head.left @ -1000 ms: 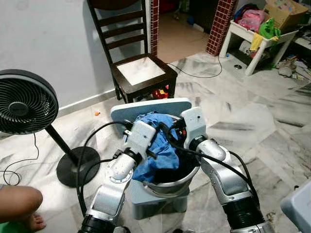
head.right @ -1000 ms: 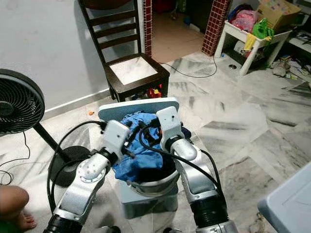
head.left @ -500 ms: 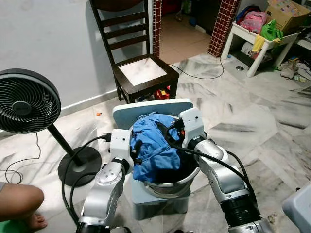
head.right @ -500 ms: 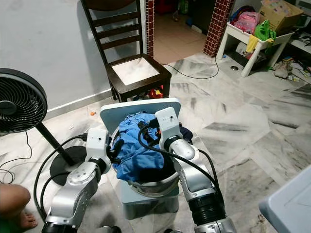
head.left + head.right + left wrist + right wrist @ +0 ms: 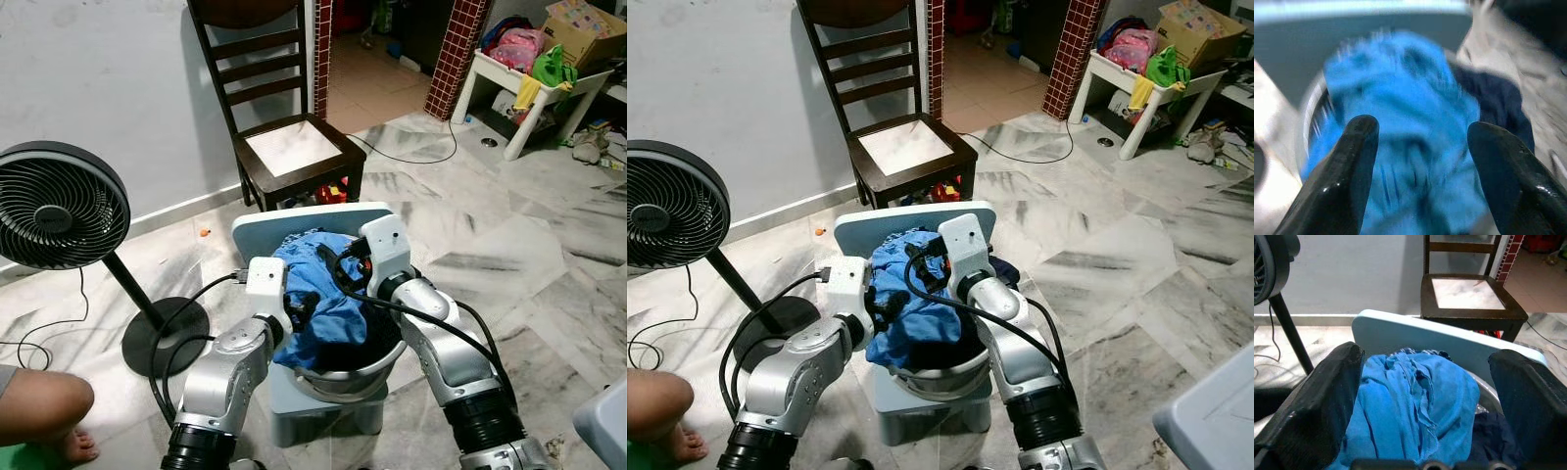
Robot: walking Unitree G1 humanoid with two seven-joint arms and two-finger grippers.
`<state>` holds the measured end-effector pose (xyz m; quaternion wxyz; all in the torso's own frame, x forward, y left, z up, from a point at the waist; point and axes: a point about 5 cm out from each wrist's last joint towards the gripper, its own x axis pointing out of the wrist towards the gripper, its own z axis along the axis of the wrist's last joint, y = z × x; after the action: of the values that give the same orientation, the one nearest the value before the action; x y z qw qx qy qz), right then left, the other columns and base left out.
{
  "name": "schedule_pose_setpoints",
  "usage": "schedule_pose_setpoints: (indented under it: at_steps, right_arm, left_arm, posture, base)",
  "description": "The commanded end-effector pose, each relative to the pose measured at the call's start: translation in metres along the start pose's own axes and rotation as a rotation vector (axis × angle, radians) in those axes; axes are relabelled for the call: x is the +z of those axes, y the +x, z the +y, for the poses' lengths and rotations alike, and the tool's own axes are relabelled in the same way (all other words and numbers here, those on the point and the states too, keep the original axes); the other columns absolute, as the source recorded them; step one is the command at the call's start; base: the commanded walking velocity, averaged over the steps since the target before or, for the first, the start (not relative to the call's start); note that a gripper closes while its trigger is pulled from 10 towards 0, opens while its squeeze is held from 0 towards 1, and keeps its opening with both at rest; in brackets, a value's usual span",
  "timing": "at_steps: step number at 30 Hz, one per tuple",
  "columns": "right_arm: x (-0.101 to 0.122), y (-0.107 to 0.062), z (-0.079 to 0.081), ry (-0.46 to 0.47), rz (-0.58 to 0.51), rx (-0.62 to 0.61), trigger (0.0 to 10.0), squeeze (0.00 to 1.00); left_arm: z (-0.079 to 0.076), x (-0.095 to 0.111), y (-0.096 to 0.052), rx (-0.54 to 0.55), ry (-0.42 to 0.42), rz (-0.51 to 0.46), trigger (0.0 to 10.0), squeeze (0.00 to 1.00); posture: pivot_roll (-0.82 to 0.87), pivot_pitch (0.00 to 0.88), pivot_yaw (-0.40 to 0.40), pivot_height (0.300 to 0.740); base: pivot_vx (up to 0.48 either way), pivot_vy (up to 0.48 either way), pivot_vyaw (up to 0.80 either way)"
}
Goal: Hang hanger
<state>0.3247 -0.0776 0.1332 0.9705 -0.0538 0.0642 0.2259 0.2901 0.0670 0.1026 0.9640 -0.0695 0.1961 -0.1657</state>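
Observation:
A crumpled blue cloth [image 5: 328, 304] lies heaped over a dark navy garment [image 5: 345, 348] in a round metal basin [image 5: 343, 380]. The basin sits on a light blue chair with a backrest. My left gripper [image 5: 297, 302] is at the cloth's left edge, and its wrist view shows it open [image 5: 1422, 127] with the blue cloth [image 5: 1400, 122] just beyond the fingers. My right gripper [image 5: 339, 266] hovers over the basin's far side, open wide [image 5: 1429, 355] above the cloth [image 5: 1410, 396]. I see no hanger.
A dark wooden chair [image 5: 294, 147] stands right behind the basin against the white wall. A black floor fan [image 5: 61, 206] stands at the left, and a person's leg [image 5: 39, 411] shows at the lower left. At the far right is a cluttered white table [image 5: 534, 93]. The marble floor spreads out to the right.
The left arm drew back to the basin's left side, then swung in again so its fingers meet the cloth's edge. The right arm has held still. The camera shifted slightly.

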Motion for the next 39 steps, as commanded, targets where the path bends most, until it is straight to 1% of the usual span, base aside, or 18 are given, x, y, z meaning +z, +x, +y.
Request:
schedule_pose_setpoints:
  at_steps: [1,3,4,5,7,9,11,13,17,19,22,23,24,28,31,33,35,39]
  right_arm:
    - [0.004,0.004,0.001,-0.005,-0.011,0.003,10.0,0.00]
    - [0.004,0.005,0.001,-0.003,-0.012,0.003,10.0,0.00]
    - [0.004,0.006,0.001,-0.001,-0.013,0.004,10.0,0.00]
    - [0.004,0.006,0.002,-0.001,-0.013,0.004,10.0,0.00]
    - [0.003,0.008,0.004,0.003,-0.015,0.013,10.0,0.00]
    - [0.003,0.010,0.007,0.006,-0.017,0.026,10.0,0.00]
    - [0.004,0.013,0.011,0.010,-0.019,0.038,10.0,0.00]
    - [0.005,0.014,0.013,0.011,-0.022,0.044,10.0,0.00]
    - [0.010,0.019,0.015,0.010,-0.035,0.060,10.0,0.00]
    - [0.011,0.019,0.015,0.008,-0.037,0.061,10.0,0.00]
    - [0.011,0.019,0.014,0.004,-0.039,0.062,10.0,0.00]
    - [0.010,0.018,0.012,-0.002,-0.036,0.063,10.0,0.00]
    - [0.008,0.018,0.011,-0.006,-0.032,0.064,10.0,0.00]
    - [0.007,0.018,0.011,-0.007,-0.031,0.065,10.0,0.00]
    - [0.010,0.020,0.016,0.007,-0.053,0.075,10.0,0.00]
    - [0.013,0.021,0.019,0.022,-0.072,0.078,10.0,0.00]
    - [0.012,0.021,0.020,0.041,-0.067,0.064,10.0,0.00]
    - [0.006,0.019,0.018,0.070,-0.053,0.039,10.0,0.00]
  left_arm:
    - [-0.017,0.001,-0.006,0.004,-0.082,-0.076,10.0,0.00]
    - [0.005,0.006,-0.016,0.089,-0.057,-0.147,10.0,0.00]
    - [0.019,0.008,-0.023,0.133,-0.023,-0.180,10.0,0.00]
    - [0.022,0.008,-0.025,0.140,-0.010,-0.183,10.0,0.00]
    - [0.039,0.009,-0.036,0.188,-0.012,-0.206,10.0,0.00]
    - [0.050,0.012,-0.047,0.225,-0.018,-0.240,10.0,0.00]
    - [0.054,0.015,-0.055,0.248,-0.022,-0.268,10.0,0.00]
    - [0.053,0.015,-0.057,0.253,-0.021,-0.272,10.0,0.00]
    - [0.041,0.011,-0.062,0.255,-0.062,-0.302,10.0,0.00]
    - [0.041,0.011,-0.063,0.262,-0.073,-0.316,10.0,0.00]
    - [0.046,0.011,-0.068,0.285,-0.056,-0.335,10.0,0.00]
    - [0.053,0.011,-0.078,0.311,0.023,-0.361,10.0,0.00]
    - [0.058,0.009,-0.087,0.325,0.063,-0.361,10.0,0.00]
    - [0.062,0.006,-0.094,0.334,0.070,-0.346,10.0,0.00]
    - [0.072,-0.002,-0.102,0.369,0.055,-0.314,10.0,0.00]
    - [0.072,-0.001,-0.101,0.358,0.067,-0.315,10.0,0.00]
    - [0.068,0.000,-0.097,0.322,0.103,-0.317,10.0,0.00]
    - [0.066,-0.001,-0.094,0.303,0.100,-0.302,10.0,0.00]
  posture:
    - [0.08,0.046,0.019,0.740]
    - [0.09,0.044,0.015,0.740]
    - [0.10,0.042,0.012,0.740]
    - [0.10,0.042,0.012,0.740]
    - [0.12,0.041,0.004,0.740]
    - [0.13,0.039,-0.001,0.740]
    - [0.14,0.036,-0.005,0.740]
    - [0.15,0.031,-0.011,0.740]
    - [0.14,0.026,-0.022,0.740]
    - [0.13,0.029,-0.026,0.740]
    - [0.13,0.033,-0.030,0.740]
    - [0.13,0.033,-0.032,0.740]
    - [0.13,0.033,-0.032,0.740]
    - [0.14,0.035,-0.030,0.740]
    - [0.15,0.035,-0.022,0.740]
    - [0.16,0.032,-0.016,0.740]
    - [0.16,0.029,-0.004,0.740]
    - [0.16,0.022,0.015,0.740]
  base:
    - [0.000,0.000,0.00]
    - [0.000,0.000,0.00]
    - [0.000,0.000,0.00]
    - [0.000,0.000,0.00]
    - [0.000,0.000,0.00]
    - [0.000,0.000,0.00]
    - [0.000,0.000,0.00]
    - [0.000,0.000,0.00]
    - [0.000,0.000,0.00]
    - [0.000,0.000,0.00]
    - [0.000,0.000,0.00]
    - [0.000,0.000,0.00]
    - [0.000,0.000,0.00]
    - [0.000,0.000,0.00]
    - [0.000,0.000,0.00]
    - [0.000,0.000,0.00]
    - [0.000,0.000,0.00]
    - [0.000,0.000,0.00]
